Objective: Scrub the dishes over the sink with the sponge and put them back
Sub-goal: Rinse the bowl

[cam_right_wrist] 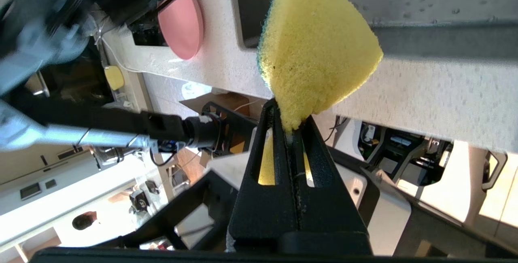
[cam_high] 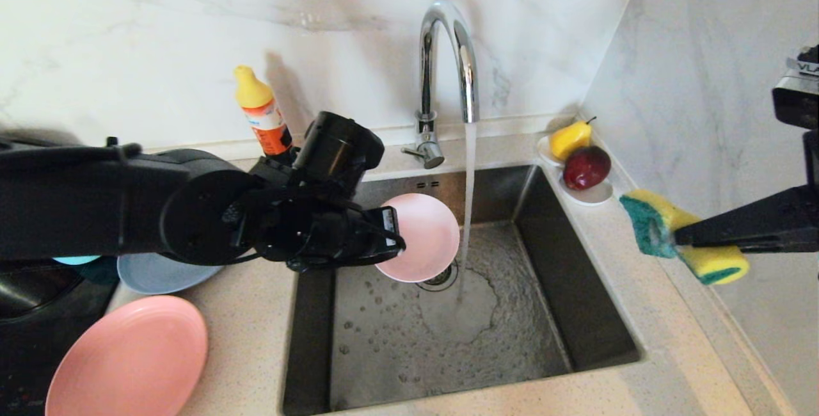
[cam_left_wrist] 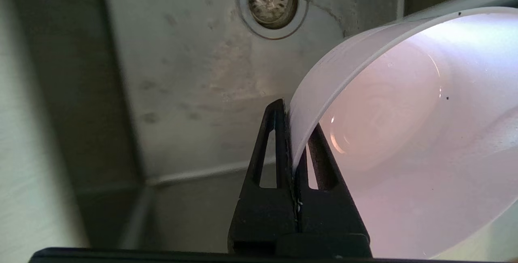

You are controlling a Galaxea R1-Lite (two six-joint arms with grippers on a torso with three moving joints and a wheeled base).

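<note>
Left pincer [cam_left_wrist: 292,141] pinching pale pink plate [cam_high: 419,237] above sink [cam_high: 576,313], arm outstretched.

Left arm hides grey-blue plate [cam_high: 157,273] partly (teal bowl [cam_high: 77,260] almost wholly); salmon-pink plate [cam_high: 128,358] cut by edge.

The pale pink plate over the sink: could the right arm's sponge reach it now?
Probably yes: nothing stands between the sponge, pinched in the right gripper, and the pale pink plate the left gripper holds.
</note>
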